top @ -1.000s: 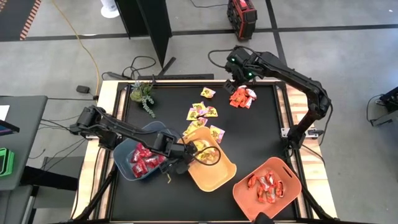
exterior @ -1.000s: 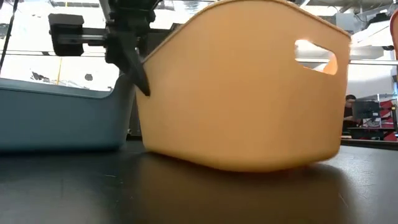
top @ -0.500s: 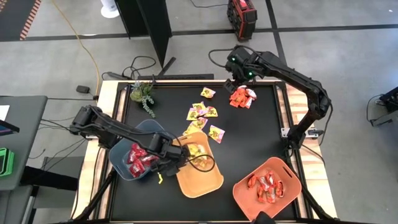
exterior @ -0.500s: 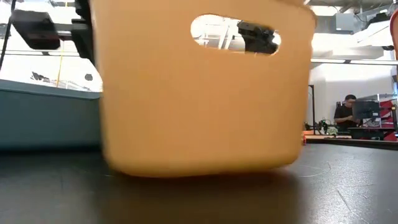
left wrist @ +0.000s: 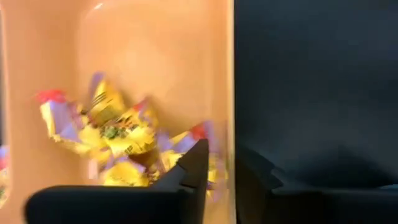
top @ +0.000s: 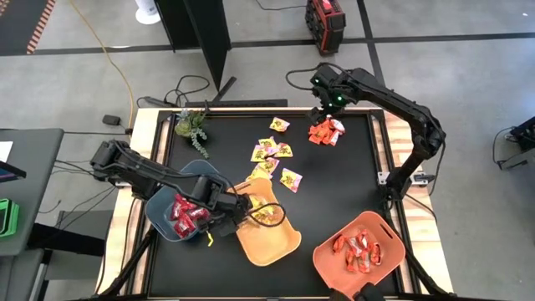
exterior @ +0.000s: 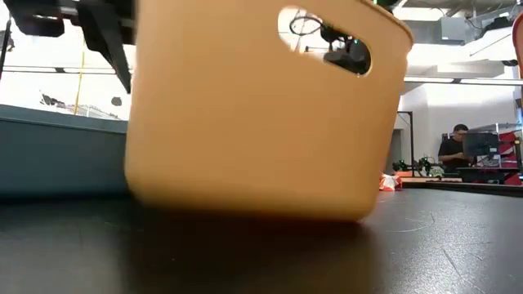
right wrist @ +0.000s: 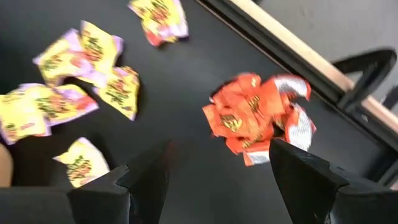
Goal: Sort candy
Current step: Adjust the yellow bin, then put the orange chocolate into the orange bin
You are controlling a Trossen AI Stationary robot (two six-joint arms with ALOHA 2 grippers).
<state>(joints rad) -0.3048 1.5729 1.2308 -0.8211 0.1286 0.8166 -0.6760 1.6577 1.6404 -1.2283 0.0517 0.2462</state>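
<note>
My left gripper (left wrist: 225, 158) is at the yellow bin (top: 266, 227), one finger inside its wall (left wrist: 229, 93) and one outside, slightly open. Yellow candy (left wrist: 118, 130) lies in that bin. Deep red candy (top: 185, 213) fills the blue-grey bin (top: 167, 194) beside it. My right gripper (right wrist: 221, 177) hovers open above a heap of orange-red candy (right wrist: 255, 118) at the table's far right. Loose yellow candy (top: 272, 150) lies on the mat between them. The orange bin (top: 380, 230) holds orange-red candy (top: 358, 249). My left gripper comes slanting down from above over the yellow bin's rim (left wrist: 229, 143), on the side next to the blue-grey bin. A gap shows between the inner finger (left wrist: 198, 165) and the wall. Whether the outer finger (left wrist: 255, 174) touches the wall, I cannot tell. The bin is tilted, its side at my left gripper raised off the table.
A green plant sprig (top: 194, 127) lies at the table's far left corner. The yellow bin (exterior: 261, 114) fills most of the low view, with the blue-grey bin (exterior: 57, 155) behind it. A raised wooden rim (right wrist: 292, 59) edges the table close behind the orange-red heap.
My left gripper has gone toward the table's left edge, and the yellow bin has slid and turned with it toward the left and near edges. The blue-grey bin has shifted a little leftward. My right gripper has sunk toward the orange-red heap.
</note>
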